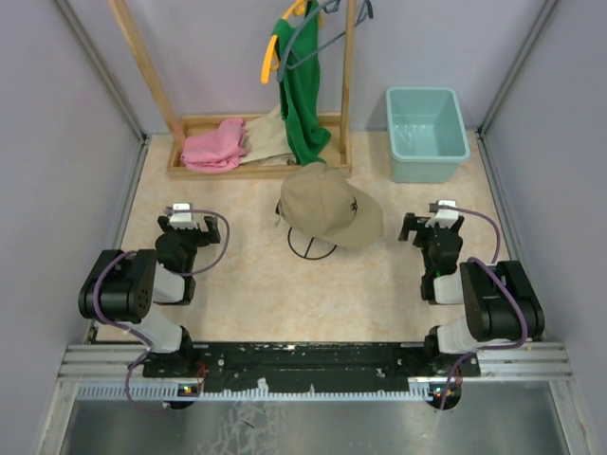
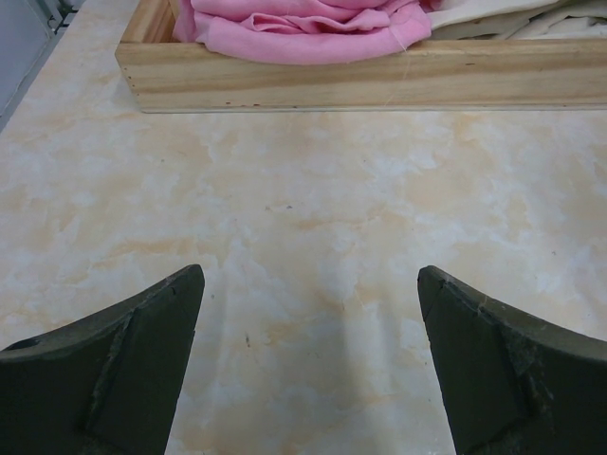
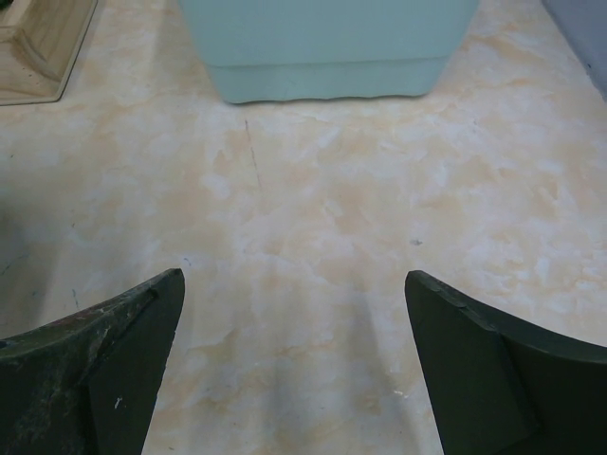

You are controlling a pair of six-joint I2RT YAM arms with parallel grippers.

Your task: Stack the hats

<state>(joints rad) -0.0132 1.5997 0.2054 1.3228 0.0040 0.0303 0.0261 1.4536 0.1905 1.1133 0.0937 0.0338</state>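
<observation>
A tan cap with dark lettering (image 1: 327, 205) sits on top in the middle of the table, its brim pointing right. A dark wire stand (image 1: 311, 245) shows beneath its near edge; no other hats are in view. My left gripper (image 1: 187, 225) is open and empty, well left of the cap. My right gripper (image 1: 432, 227) is open and empty, to the right of the brim. In the left wrist view my gripper (image 2: 311, 284) is over bare table. In the right wrist view my gripper (image 3: 294, 284) is also over bare table.
A wooden rack base (image 1: 254, 169) at the back holds a pink cloth (image 1: 214, 146); a green shirt on an orange hanger (image 1: 302, 85) hangs above. A teal bin (image 1: 426, 134) stands at the back right. The wooden base (image 2: 360, 83) and the bin (image 3: 327, 43) show in the wrist views.
</observation>
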